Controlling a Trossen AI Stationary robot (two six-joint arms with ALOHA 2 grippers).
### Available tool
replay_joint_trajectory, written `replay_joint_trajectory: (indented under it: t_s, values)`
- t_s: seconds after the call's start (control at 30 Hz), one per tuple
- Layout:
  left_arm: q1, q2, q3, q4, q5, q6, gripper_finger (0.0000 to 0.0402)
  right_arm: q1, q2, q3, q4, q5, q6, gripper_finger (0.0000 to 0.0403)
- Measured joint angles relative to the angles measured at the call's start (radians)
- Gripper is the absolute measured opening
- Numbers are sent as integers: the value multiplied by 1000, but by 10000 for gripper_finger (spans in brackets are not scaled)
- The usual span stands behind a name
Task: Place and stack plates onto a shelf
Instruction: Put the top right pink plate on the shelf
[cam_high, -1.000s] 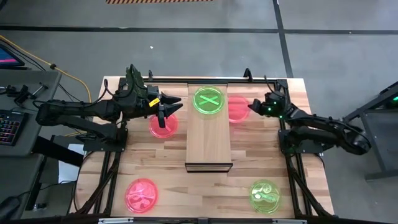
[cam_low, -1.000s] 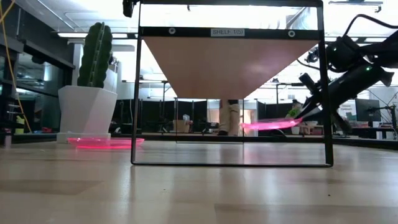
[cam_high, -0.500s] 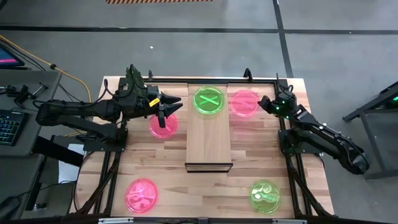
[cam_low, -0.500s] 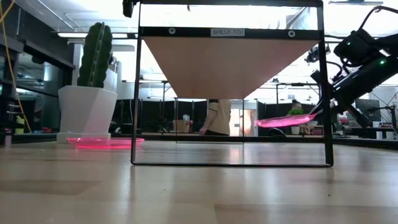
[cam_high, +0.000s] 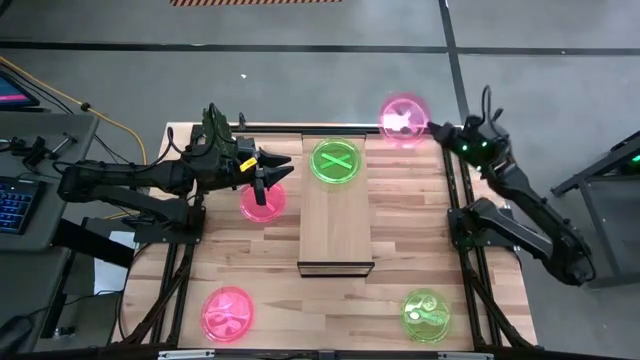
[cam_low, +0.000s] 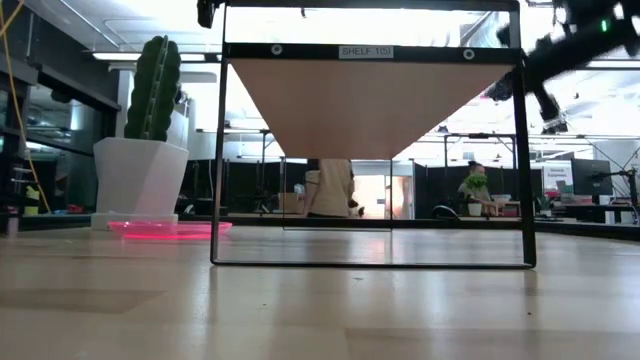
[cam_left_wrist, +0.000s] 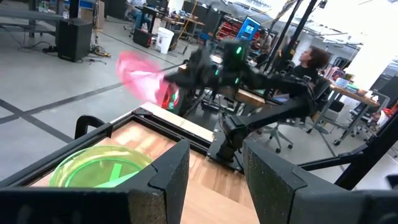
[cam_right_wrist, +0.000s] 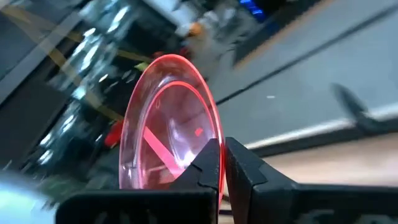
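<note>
My right gripper (cam_high: 432, 128) is shut on a pink plate (cam_high: 403, 120), raised high over the table's far edge, right of the shelf (cam_high: 335, 230). A green plate (cam_high: 335, 161) lies flat on the shelf's far end. My left gripper (cam_high: 264, 178) hangs open above the far rim of a second pink plate (cam_high: 262, 203), which lies flat on the table left of the shelf. In the left wrist view the green plate lies left of the open fingers, with the raised pink plate (cam_left_wrist: 140, 71) beyond. A third pink plate (cam_high: 228, 313) and another green plate (cam_high: 426, 315) lie near the table's near edge. My right gripper pinches the pink plate by its rim (cam_right_wrist: 214, 140), one finger on each face. The fingers come at it from the table's right. The plate is lifted clear and reaches out beyond the fingertips, toward the table's left.
A white cactus pot (cam_low: 140, 175) stands behind the pink plate (cam_low: 168, 229) in the low view. The shelf's dark frame legs (cam_low: 523, 160) stand on the table, and its board (cam_low: 370, 100) shows from below. A person walks in the room behind.
My right gripper has carried the pink plate from low beside the shelf's right side up and toward the table's far edge, so the plate has risen well clear of the table. The right arm has swung upward with it.
</note>
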Motion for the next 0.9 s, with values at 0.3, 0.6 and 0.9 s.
replay_joint_trajectory:
  t_s: [0.3,0.6,0.9]
  values:
    - [0,0,0,0,0,1,140,285,150,329,-220,-58,-119,0]
    - [0,0,0,0,0,27,140,754,348,366,-246,101,2,0]
    - [0,0,0,0,0,28,140,1010,542,365,-194,279,180,0]
